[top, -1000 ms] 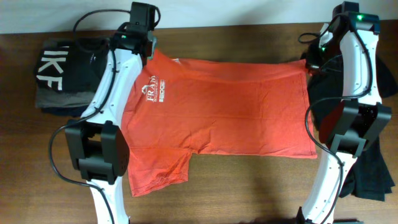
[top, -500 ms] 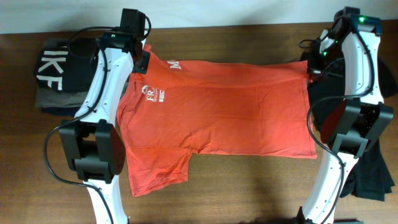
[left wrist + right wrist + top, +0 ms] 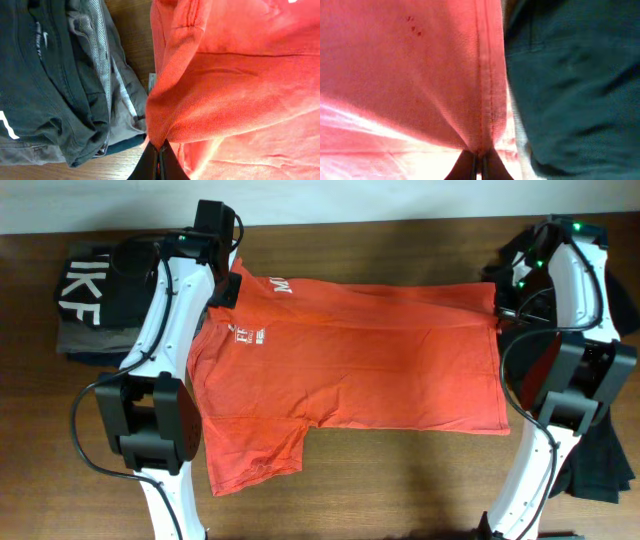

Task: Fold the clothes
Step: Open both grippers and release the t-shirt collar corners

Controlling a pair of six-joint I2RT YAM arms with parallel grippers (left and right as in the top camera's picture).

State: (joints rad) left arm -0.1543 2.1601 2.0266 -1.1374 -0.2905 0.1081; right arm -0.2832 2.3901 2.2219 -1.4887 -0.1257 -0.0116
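Red T-shirt (image 3: pixel 380 360): far edge being lowered; left gripper (image 3: pixel 159 151) pinching its far shoulder corner, right gripper (image 3: pixel 480 159) pinching its far hem corner; lengthwise fold under way

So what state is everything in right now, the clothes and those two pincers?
Red-orange T-shirt: partly folded, far side being laid over the near side, far edge pinched at both ends.
Left pincer: shut on the T-shirt's shoulder end.
Right pincer: shut on the T-shirt's hem.
Black top: folded, topping a pile.
Grey garment: folded, under the black top.
Dark garment: lying by the right arm, partly hidden.
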